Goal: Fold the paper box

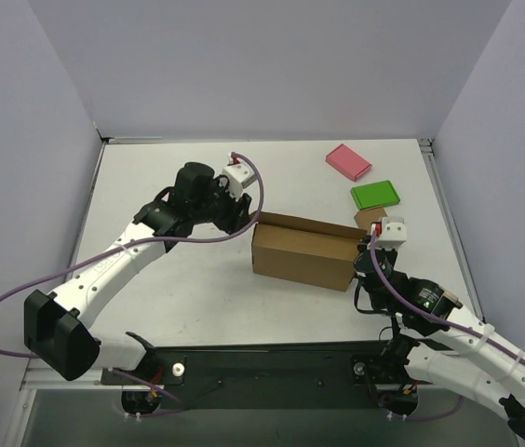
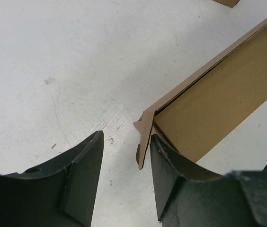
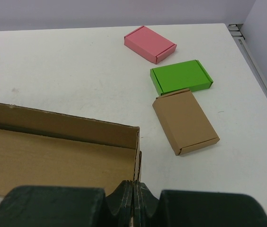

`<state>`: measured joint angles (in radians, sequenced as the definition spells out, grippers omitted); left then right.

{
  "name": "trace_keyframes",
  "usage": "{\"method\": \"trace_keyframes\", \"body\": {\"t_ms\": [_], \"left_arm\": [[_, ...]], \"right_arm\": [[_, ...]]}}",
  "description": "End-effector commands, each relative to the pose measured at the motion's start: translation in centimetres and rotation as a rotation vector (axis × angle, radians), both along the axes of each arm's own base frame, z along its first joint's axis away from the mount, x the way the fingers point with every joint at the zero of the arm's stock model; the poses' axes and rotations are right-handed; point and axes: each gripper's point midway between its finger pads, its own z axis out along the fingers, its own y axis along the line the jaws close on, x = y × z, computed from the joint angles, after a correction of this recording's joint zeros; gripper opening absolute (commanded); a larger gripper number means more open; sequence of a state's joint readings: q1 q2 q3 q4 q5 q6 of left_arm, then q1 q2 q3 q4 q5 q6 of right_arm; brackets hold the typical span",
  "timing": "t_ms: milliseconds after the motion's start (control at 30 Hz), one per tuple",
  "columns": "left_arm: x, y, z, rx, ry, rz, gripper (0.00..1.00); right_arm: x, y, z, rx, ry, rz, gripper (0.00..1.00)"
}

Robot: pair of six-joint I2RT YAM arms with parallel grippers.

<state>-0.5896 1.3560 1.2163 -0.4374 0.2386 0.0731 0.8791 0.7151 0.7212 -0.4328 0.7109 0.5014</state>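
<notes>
The paper box point(image 1: 304, 253) is a large brown cardboard box standing on the white table with its walls up. My left gripper point(image 1: 239, 216) is at the box's far left corner. In the left wrist view it point(image 2: 126, 175) is open, and the box's corner tab point(image 2: 144, 137) stands between the fingers, close against the right finger point(image 2: 171, 184). My right gripper point(image 1: 367, 256) is at the box's right end. In the right wrist view it point(image 3: 136, 194) is shut on the box's right end wall point(image 3: 137, 156); the box's inside point(image 3: 53, 156) shows to the left.
A pink block point(image 1: 348, 161), a green block point(image 1: 375, 195) and a small brown block point(image 1: 369, 218) lie at the back right, just beyond my right wrist. They show clearly in the right wrist view: pink point(image 3: 150, 44), green point(image 3: 181, 77), brown point(image 3: 184, 120).
</notes>
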Motion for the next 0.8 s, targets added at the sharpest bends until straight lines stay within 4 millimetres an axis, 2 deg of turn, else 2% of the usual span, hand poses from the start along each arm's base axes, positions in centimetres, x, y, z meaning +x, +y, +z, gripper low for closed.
{"method": "trace_keyframes", "body": {"t_ms": [0, 33, 300, 367, 400, 567, 633, 700, 767], "left_arm": [[-0.1, -0.1, 3.6, 0.010, -0.146, -0.070, 0.51], [-0.2, -0.1, 3.4, 0.018, -0.139, -0.071, 0.48], [-1.5, 0.0, 2.4, 0.043, -0.081, -0.085, 0.48], [-1.6, 0.0, 2.0, 0.055, -0.070, -0.083, 0.45], [-1.6, 0.1, 2.0, 0.057, -0.071, -0.077, 0.39], [-2.1, -0.3, 1.8, 0.050, -0.043, -0.081, 0.23], [-2.3, -0.4, 1.4, 0.051, -0.012, -0.066, 0.09], [-2.4, -0.8, 1.1, 0.023, 0.041, -0.020, 0.00], [-2.3, -1.0, 1.2, -0.009, 0.090, 0.039, 0.00]], "right_arm": [[-1.5, -0.7, -2.4, -0.076, 0.098, 0.032, 0.00], [-1.5, -0.7, -2.4, -0.074, 0.096, 0.030, 0.00], [-1.6, -1.0, -2.3, -0.074, 0.091, 0.025, 0.00], [-1.6, -1.0, -2.3, -0.074, 0.090, 0.023, 0.00], [-1.6, -1.0, -2.3, -0.073, 0.089, 0.020, 0.00], [-1.6, -1.0, -2.5, -0.078, 0.095, 0.018, 0.00], [-1.5, -1.0, -2.6, -0.080, 0.096, 0.014, 0.00], [-1.5, -1.0, -2.7, -0.086, 0.097, 0.010, 0.00], [-1.5, -1.0, -2.8, -0.088, 0.100, 0.008, 0.00]]}}
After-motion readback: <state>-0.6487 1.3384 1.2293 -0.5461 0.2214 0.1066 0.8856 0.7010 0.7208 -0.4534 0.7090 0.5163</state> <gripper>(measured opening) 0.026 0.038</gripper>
